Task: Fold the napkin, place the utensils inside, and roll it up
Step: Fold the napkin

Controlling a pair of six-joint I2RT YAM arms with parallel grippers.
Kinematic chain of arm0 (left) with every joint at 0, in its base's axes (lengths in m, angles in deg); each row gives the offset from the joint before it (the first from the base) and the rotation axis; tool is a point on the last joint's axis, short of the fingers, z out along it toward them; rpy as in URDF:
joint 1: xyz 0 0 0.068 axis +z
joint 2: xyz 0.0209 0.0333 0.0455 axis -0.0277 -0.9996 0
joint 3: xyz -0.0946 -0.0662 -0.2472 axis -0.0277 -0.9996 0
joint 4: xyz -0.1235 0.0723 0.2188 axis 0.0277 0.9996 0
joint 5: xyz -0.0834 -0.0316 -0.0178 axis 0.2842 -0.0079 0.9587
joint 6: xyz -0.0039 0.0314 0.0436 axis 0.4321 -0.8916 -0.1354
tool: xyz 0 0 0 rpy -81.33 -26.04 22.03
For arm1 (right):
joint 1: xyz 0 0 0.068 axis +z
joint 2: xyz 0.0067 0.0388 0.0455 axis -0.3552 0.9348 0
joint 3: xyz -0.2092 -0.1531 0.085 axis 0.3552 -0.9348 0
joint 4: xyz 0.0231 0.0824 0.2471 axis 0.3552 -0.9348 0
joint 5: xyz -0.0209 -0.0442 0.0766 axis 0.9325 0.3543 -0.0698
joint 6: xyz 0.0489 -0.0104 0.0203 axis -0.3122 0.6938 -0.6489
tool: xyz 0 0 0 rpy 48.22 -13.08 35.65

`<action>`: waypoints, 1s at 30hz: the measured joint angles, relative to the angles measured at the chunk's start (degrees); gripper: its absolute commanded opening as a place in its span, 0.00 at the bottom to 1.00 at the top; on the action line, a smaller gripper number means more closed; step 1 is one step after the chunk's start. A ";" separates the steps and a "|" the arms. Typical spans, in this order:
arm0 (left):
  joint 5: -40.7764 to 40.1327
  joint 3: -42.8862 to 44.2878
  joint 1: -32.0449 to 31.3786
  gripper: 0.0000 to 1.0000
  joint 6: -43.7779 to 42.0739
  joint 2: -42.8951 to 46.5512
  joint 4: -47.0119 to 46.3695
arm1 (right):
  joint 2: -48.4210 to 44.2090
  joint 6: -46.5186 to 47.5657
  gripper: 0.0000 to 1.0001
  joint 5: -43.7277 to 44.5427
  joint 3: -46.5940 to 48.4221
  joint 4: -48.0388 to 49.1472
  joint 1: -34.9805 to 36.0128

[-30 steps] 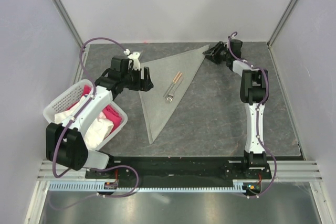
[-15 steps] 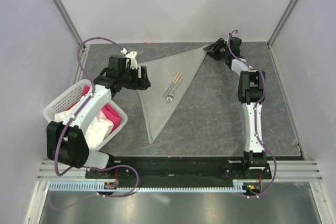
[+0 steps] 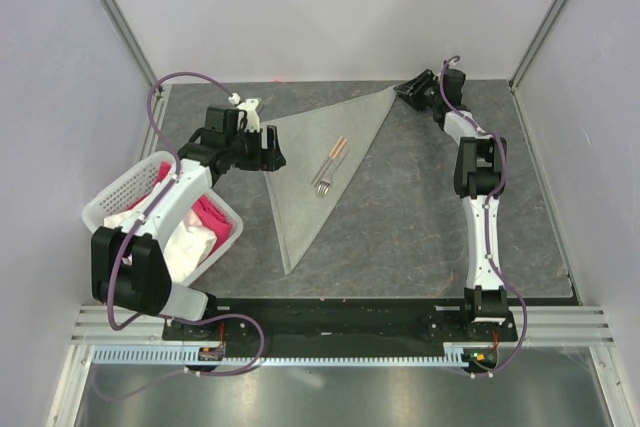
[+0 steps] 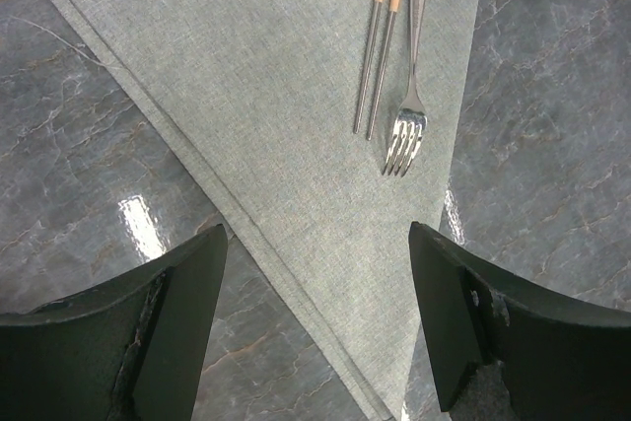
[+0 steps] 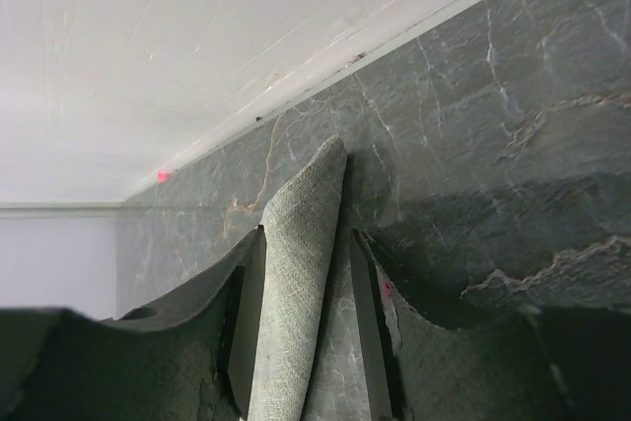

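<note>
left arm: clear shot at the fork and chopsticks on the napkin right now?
Probably yes. The left gripper is open and empty over the napkin edge, and the fork and chopsticks lie bare just ahead, nothing between. The right gripper is part open around the napkin's far corner.

One grey-green thin cloth napkin, folded into a triangle. On it, three utensils: two slim chopsticks with light wood-coloured handles and metal tips, plus one silver metal fork. One white perforated plastic basket holding cloths: pink cloth and white cloth, exact number of pieces can't be told. Two robot arms, two grippers.
</note>
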State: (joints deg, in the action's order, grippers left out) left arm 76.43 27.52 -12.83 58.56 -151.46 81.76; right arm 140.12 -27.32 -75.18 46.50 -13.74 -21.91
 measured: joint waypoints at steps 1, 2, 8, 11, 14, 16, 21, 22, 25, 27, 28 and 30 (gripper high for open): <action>0.28 0.00 0.11 0.82 0.00 -0.13 0.00 | 0.22 -0.02 0.48 0.00 0.33 0.02 -0.04; 0.42 0.00 0.22 0.82 0.00 -0.24 0.00 | 0.39 -0.04 0.48 -0.02 0.52 0.07 -0.09; 0.90 0.00 0.83 0.82 0.00 -0.94 0.00 | 1.46 -0.24 0.47 -0.09 2.12 0.15 -0.15; 1.53 0.00 1.22 0.82 0.02 -1.05 -0.04 | 1.75 -0.31 0.46 -0.07 2.56 0.15 -0.15; 1.92 0.00 1.57 0.82 0.02 -1.27 -0.15 | 2.32 -0.48 0.43 -0.07 3.28 0.39 -0.15; 2.12 0.00 1.75 0.82 0.02 -1.46 -0.22 | 2.58 -0.48 0.43 -0.02 3.58 0.37 -0.13; 2.25 0.00 1.97 0.82 0.02 -1.84 -0.20 | 3.93 -1.03 0.40 -0.22 5.33 0.55 0.07; 2.29 0.00 2.05 0.82 0.02 -1.84 -0.22 | 4.15 -1.11 0.40 -0.24 5.62 0.68 0.09; 2.36 0.00 2.23 0.82 0.02 -1.84 -0.31 | 4.66 -1.40 0.40 -0.26 6.19 0.94 0.13; 2.58 0.00 2.45 0.82 0.04 -1.84 -0.42 | 5.20 -1.84 0.40 -0.48 6.71 1.68 0.13; 2.71 0.00 2.45 0.82 0.02 -1.84 -0.39 | 5.33 -1.95 0.39 -0.55 6.84 1.84 0.13; 3.19 0.00 2.60 0.82 0.04 -1.84 -0.42 | 5.60 -2.03 0.36 -0.72 7.15 1.99 0.13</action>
State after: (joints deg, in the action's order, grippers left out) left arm 79.62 27.52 -10.22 58.61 -153.30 81.34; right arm 145.71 -29.35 -75.90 53.65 -11.75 -21.78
